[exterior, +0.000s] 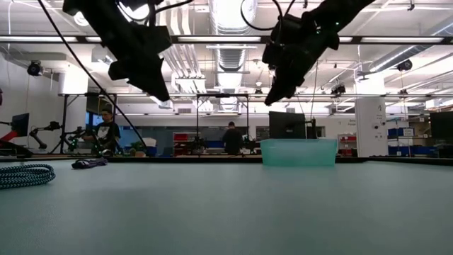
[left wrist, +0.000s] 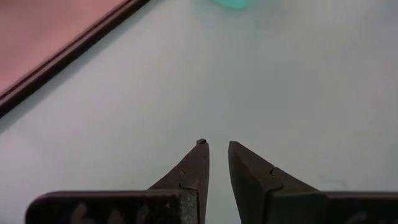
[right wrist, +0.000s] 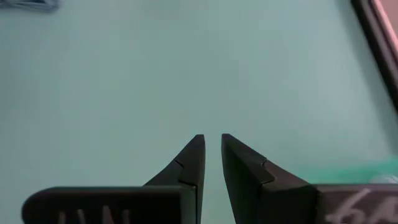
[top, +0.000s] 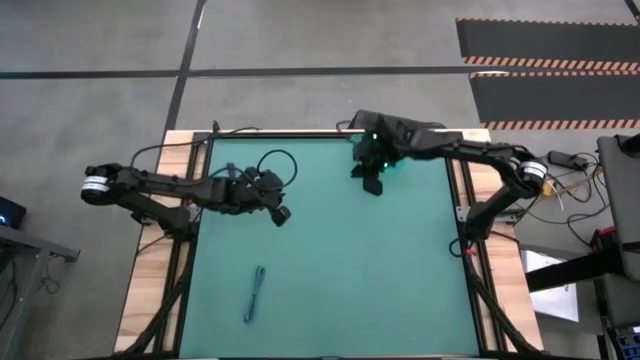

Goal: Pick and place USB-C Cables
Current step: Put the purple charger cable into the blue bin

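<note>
A blue-grey cable bundle point(top: 256, 294) lies straight on the green mat near its near edge; in the low view it point(exterior: 21, 174) shows at the left. A small dark bundle point(exterior: 90, 163) lies farther back on the mat. A bit of white cable shows at the lower right edge of the right wrist view. My left gripper point(top: 283, 215) point(exterior: 161, 92) point(left wrist: 216, 144) hangs above the mat's left half, shut and holding nothing. My right gripper point(top: 372, 186) point(exterior: 271, 99) point(right wrist: 211, 137) hangs above the far middle, shut and holding nothing, next to a teal bin point(exterior: 298, 151).
The teal bin point(right wrist: 373, 171) stands on the mat's far part, largely under the right arm in the high view. A black wiring loop point(top: 276, 160) lies near the left arm. Dark rails point(top: 462, 190) frame the mat. People stand in the room beyond the table.
</note>
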